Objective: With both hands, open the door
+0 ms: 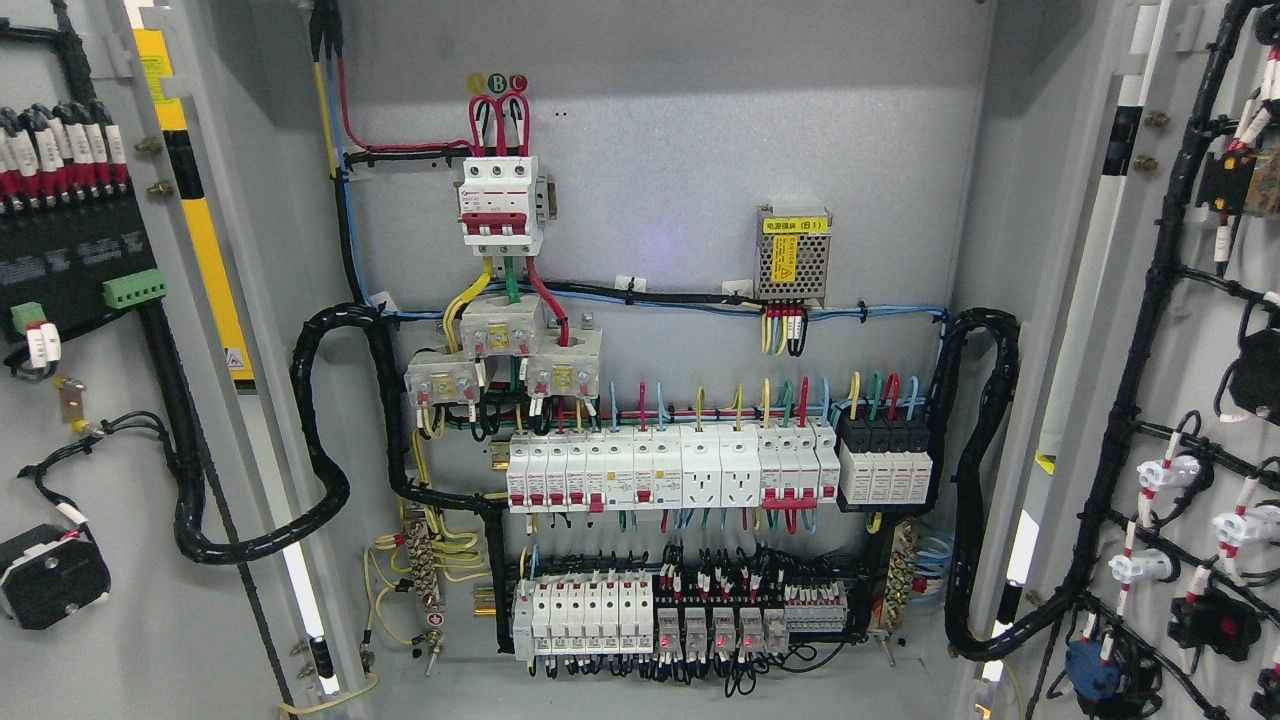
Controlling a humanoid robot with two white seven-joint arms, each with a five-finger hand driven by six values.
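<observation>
Head view: electrical cabinet with both doors swung wide. Left door (90, 420) fills the frame from 8 to 10 o'clock, its inner face toward the camera; right door (1190, 400) fills 2 to 4 o'clock, likewise showing its inner face. Each door's long axis runs top to bottom, tilted slightly outward toward the upper corners of the frame. Hinged edges lie next to the cabinet side walls; free edges are beyond the frame's left and right borders. Cabinet back panel (660, 130) sits at centre, fully exposed between the doors, grey and bare across its upper part at 12 o'clock. Three-pole main breaker (500, 205) at about 11 o'clock of the panel, red loops above it. Small power supply module (793, 255) with a yellow label at 1 o'clock. Row of white breakers (660, 470) runs horizontally through centre; a second row of breakers and relays (680, 615) runs along 6 o'clock. Black cable loom (320, 430) loops from the panel to the left door at 8 o'clock; a matching black loom (975, 480) loops toward the right door at 4 o'clock. Open room lies mainly in front of the cabinet mouth, between the two door faces. Neither robot hand nor arm appears anywhere in frame, so finger state cannot be told.
</observation>
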